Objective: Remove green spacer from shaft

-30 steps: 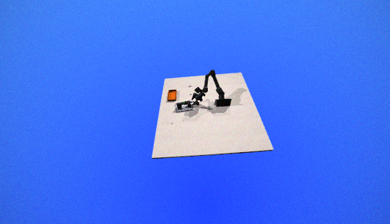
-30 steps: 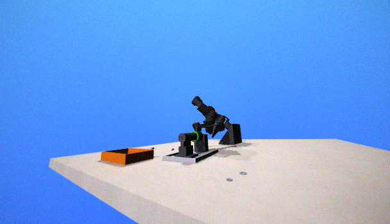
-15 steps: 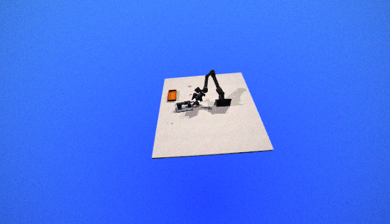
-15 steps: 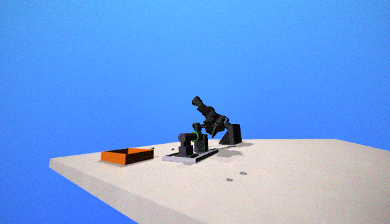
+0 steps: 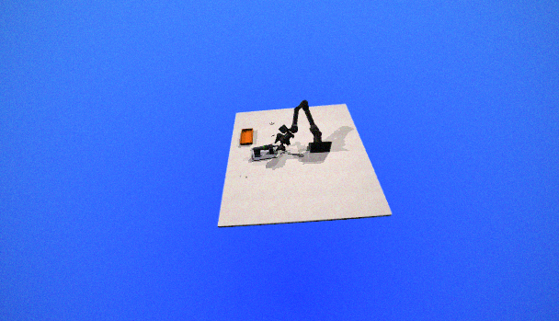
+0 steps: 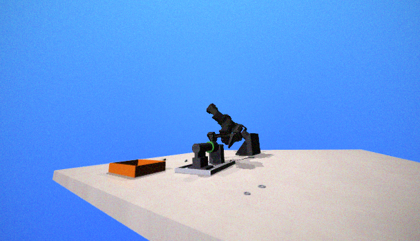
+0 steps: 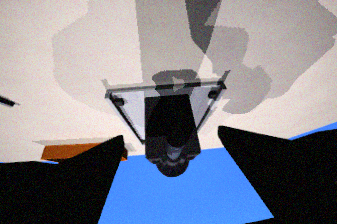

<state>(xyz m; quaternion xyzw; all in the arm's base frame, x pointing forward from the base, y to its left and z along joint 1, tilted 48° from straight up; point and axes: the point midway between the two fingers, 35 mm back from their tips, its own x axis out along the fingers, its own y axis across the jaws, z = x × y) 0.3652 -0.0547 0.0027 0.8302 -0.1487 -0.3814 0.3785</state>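
Observation:
The green spacer (image 6: 212,147) (image 5: 265,146) is a thin upright ring between the thick dark cylinder (image 6: 201,148) on the front block (image 6: 200,161) and the rear block (image 6: 217,155). These stand on a pale base (image 6: 193,172) (image 5: 266,158). My gripper (image 7: 171,135) (image 5: 281,147) (image 6: 222,141) is open and empty at the arm side of the fixture, its fingers apart on either side of the line of the shaft. In the wrist view a small grey round part (image 7: 174,151), perhaps of the shaft, shows between the fingers. The other spacers and most of the shaft cannot be made out.
An orange tray (image 5: 246,136) (image 6: 122,170) (image 7: 71,152) stands beside the fixture. Two small grey rings (image 6: 262,186) (image 6: 246,193) lie on the table. Small dark items (image 5: 271,123) (image 6: 186,160) lie behind the fixture. The arm's base (image 5: 320,146) stands at its other side.

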